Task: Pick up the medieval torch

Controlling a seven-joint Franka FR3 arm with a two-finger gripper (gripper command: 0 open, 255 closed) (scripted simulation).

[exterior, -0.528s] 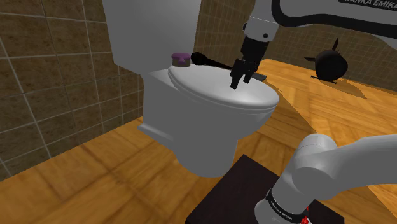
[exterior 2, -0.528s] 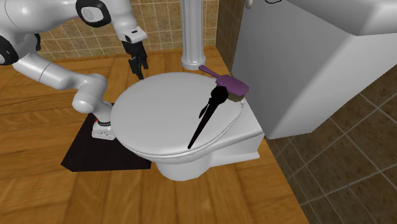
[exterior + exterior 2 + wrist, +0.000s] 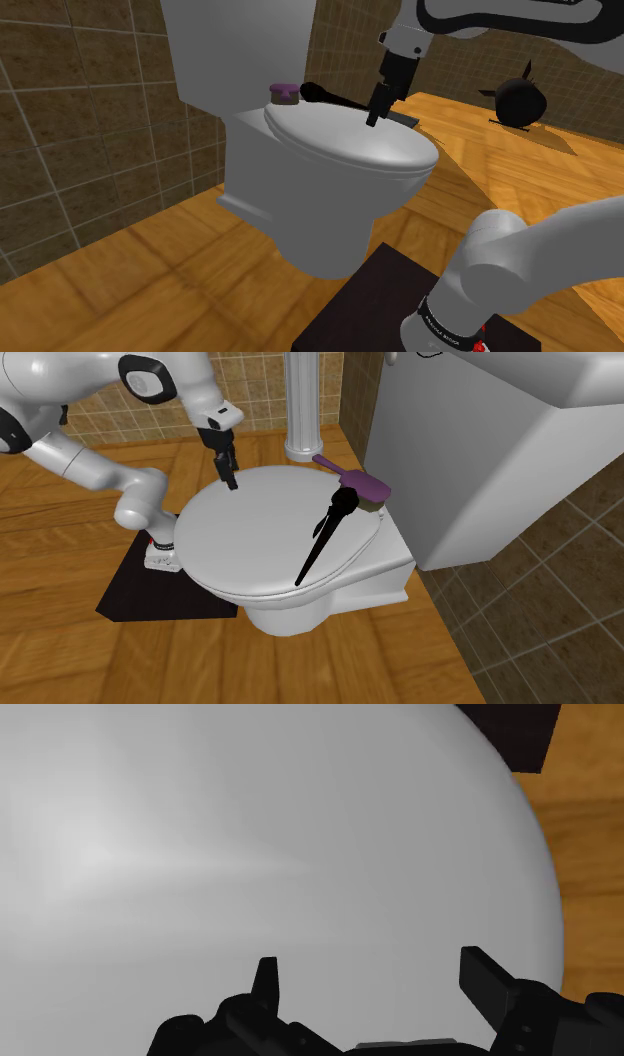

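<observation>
My gripper (image 3: 370,969) is open, fingers (image 3: 485,979) apart with nothing between them, low over the lid (image 3: 240,547) at its rim on the stand's side. The torch (image 3: 325,537), black, lies flat on the lid's opposite side, its head beside the purple brush (image 3: 362,484), well apart from my hand. Progress, as I judge it: approach only. Left to do: cross the lid, line up over the shaft, close, lift.
</observation>
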